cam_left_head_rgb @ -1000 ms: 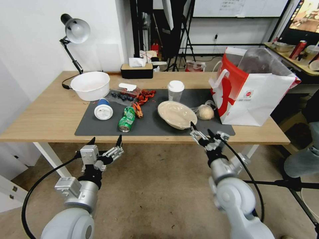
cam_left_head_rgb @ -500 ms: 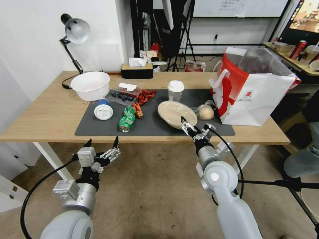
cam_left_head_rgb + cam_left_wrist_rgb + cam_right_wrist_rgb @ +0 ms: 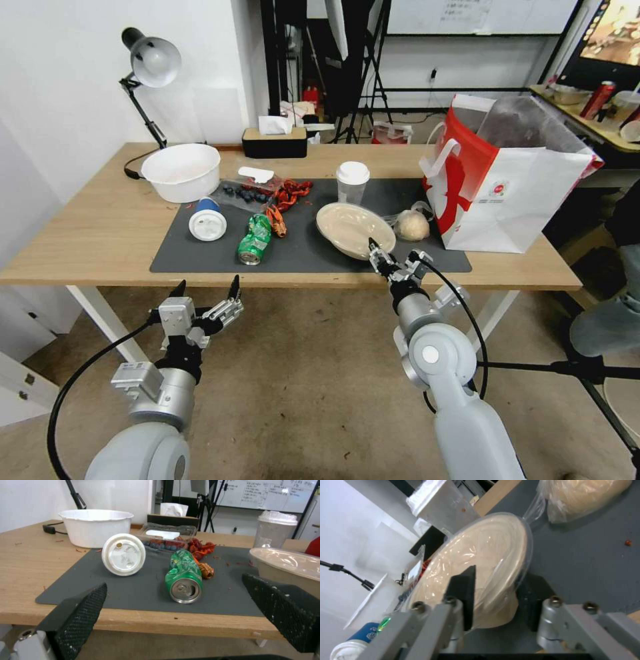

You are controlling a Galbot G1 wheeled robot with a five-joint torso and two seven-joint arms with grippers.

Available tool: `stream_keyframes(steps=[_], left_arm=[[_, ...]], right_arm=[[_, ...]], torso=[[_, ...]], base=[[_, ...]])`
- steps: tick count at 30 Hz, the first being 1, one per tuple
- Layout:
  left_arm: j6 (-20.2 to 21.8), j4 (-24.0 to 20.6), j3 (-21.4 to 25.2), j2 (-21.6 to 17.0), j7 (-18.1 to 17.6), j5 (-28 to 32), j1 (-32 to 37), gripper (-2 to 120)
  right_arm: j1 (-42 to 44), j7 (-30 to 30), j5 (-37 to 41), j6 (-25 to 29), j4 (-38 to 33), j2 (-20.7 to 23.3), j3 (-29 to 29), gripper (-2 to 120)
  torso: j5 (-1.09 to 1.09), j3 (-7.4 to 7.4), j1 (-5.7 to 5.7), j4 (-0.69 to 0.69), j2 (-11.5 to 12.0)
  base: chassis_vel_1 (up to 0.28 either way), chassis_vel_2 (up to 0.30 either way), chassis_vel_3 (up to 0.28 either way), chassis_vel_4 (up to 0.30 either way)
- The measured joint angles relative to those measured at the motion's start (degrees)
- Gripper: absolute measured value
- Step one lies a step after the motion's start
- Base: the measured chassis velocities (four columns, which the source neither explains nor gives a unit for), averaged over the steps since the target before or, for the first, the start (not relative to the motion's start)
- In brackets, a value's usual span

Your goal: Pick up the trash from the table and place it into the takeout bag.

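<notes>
Head view: right gripper [image 3: 391, 257] at the near rim of the beige lidded bowl [image 3: 353, 229], on the mat beside the takeout bag [image 3: 507, 183]. Left gripper [image 3: 207, 293] is held spread in front of the table [image 3: 100, 227] edge.

Left wrist view: crushed green can [image 3: 183, 580] lies beyond the parted fingers [image 3: 78, 612].

Right wrist view: fingers [image 3: 463, 590] straddle the bowl's rim, not visibly clamped.
</notes>
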State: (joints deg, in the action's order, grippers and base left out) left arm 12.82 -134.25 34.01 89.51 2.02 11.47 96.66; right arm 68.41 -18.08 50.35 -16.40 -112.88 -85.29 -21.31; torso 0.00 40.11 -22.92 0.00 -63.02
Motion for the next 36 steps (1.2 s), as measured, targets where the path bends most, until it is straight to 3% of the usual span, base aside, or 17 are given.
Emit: stream_keyframes(steps=[8, 18, 23, 36], left_arm=[[0.0, 0.0, 0.2, -0.6, 0.0, 0.0, 0.0, 100], [-0.2, 0.0, 0.5, -0.9, -0.1, 0.2, 0.1, 100], [-0.6, 0.0, 0.6, -1.1, -0.1, 0.2, 0.2, 100], [-1.8, 0.6, 0.5, -0.7, 0.0, -0.1, 0.6, 100]], right_arm=[[0.4, 1.8, 1.3, 0.8, -1.9, 0.3, -0.6, 1], [0.8, 8.9, 5.3, 3.1, -8.8, 2.2, -2.2, 0], [-2.7, 10.4, 6.8, 5.5, -12.7, 5.2, -6.5, 0], [-16.6, 6.7, 1.4, 12.9, -3.0, 19.1, -16.7, 0]], torso=[[0.00, 0.00, 0.00, 0.00, 0.0], [0.00, 0.00, 0.00, 0.00, 0.0], [0.01, 0.00, 0.00, 0.00, 0.0], [0.02, 0.00, 0.00, 0.00, 0.0]], base=[[0.000, 0.000, 0.000, 0.000], [0.000, 0.000, 0.000, 0.000], [0.000, 0.000, 0.000, 0.000], [0.000, 0.000, 0.000, 0.000]])
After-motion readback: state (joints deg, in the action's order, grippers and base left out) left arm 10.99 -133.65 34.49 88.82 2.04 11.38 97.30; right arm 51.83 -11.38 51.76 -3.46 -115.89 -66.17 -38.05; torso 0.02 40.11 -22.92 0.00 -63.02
